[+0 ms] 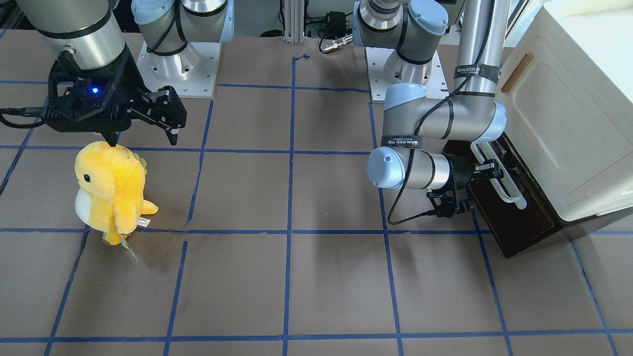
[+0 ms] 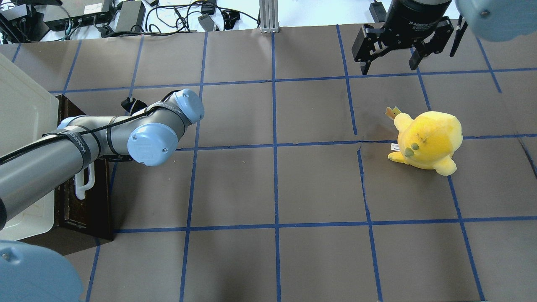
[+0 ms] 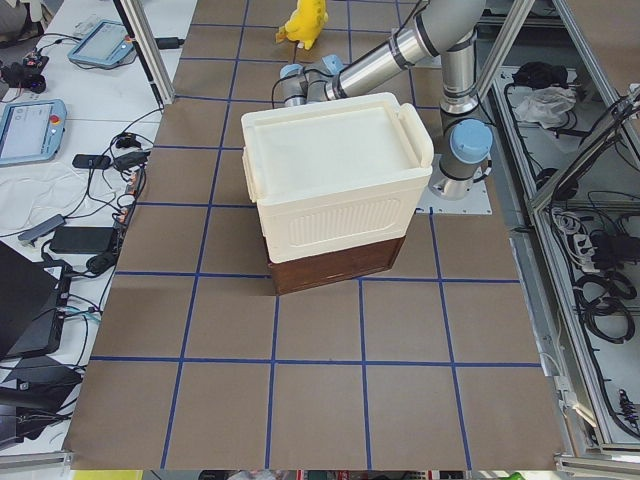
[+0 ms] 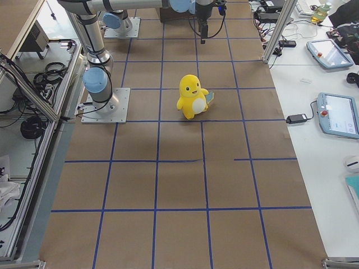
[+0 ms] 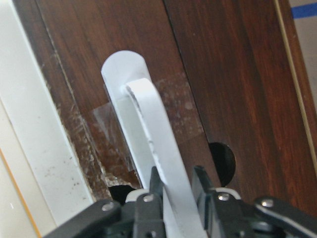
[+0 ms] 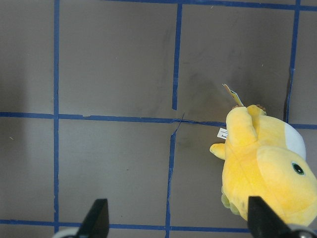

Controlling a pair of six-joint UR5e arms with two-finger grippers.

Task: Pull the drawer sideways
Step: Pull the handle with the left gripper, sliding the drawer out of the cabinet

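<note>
Robotics lab: teach pendants [image 4: 337, 115], taped-grid table [image 2: 235, 188]

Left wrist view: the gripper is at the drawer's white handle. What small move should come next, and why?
Probably a short, straight pull away from the cabinet. The left gripper has its fingers on both sides of the handle, seemingly touching it. The drawer appears shut, so the grasp looks ready for pulling.

yellow plush toy [image 1: 111, 190] upright on taped brown table [image 1: 336, 287] | cream cabinet [image 1: 568, 128] well apart
</note>
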